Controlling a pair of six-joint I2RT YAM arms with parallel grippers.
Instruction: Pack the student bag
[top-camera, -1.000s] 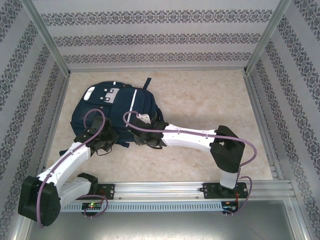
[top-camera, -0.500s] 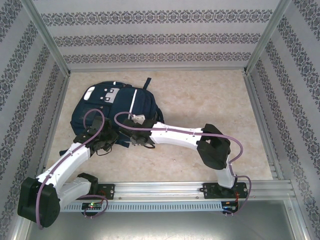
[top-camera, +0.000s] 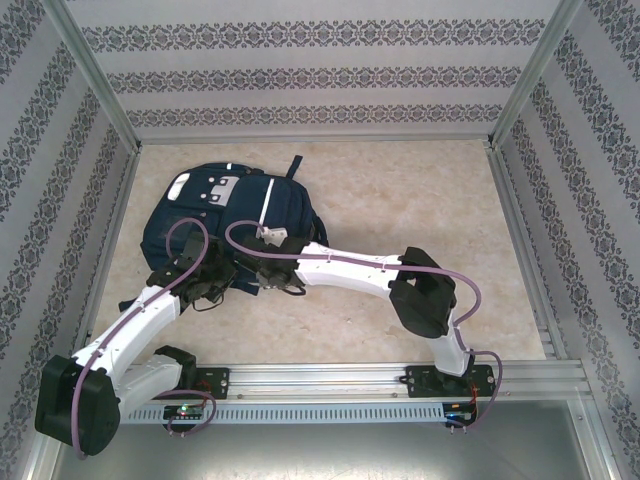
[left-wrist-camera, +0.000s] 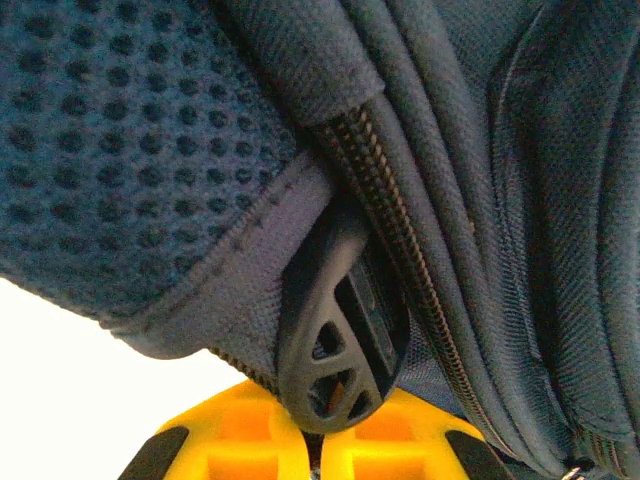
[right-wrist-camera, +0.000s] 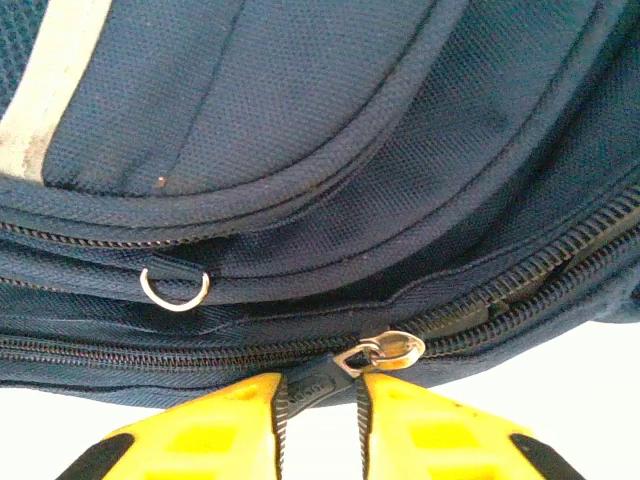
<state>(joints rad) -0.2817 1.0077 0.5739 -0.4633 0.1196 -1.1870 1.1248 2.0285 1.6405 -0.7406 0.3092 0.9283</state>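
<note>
The left gripper (left-wrist-camera: 318, 445) has its yellow fingers pressed together. A black tab (left-wrist-camera: 335, 345) of plastic with cut-outs stands up from the seam between them, pinched at its lower end. The upper end of the tab tucks under the hemmed edge of a navy mesh panel (left-wrist-camera: 130, 130). Just to its right a dark zipper (left-wrist-camera: 400, 240) runs diagonally across the fabric. All of this belongs to the backpack (top-camera: 295, 215), which presses right up against this gripper.

The right gripper (right-wrist-camera: 320, 420) holds its yellow fingers a narrow gap apart. In that gap sits a dark pull tab (right-wrist-camera: 318, 385), and I cannot tell whether the fingers pinch it or only flank it. The tab hangs from a silver slider (right-wrist-camera: 385, 352) just above the fingertips, on a zipper line that crosses the bag's edge. To the right of the slider the zipper teeth look parted. A small metal ring (right-wrist-camera: 175, 290) sits on a seam up and to the left. A white stripe (right-wrist-camera: 50, 90) crosses the far left corner of the panel.

From above, the backpack lies flat on the pale table (top-camera: 400, 200), in the left half and toward the back wall. Its grey-white patches face the far left. Both arms reach to its near edge, the left from the near left corner and the right stretched leftward across the table. The two grippers are near each other there.
</note>
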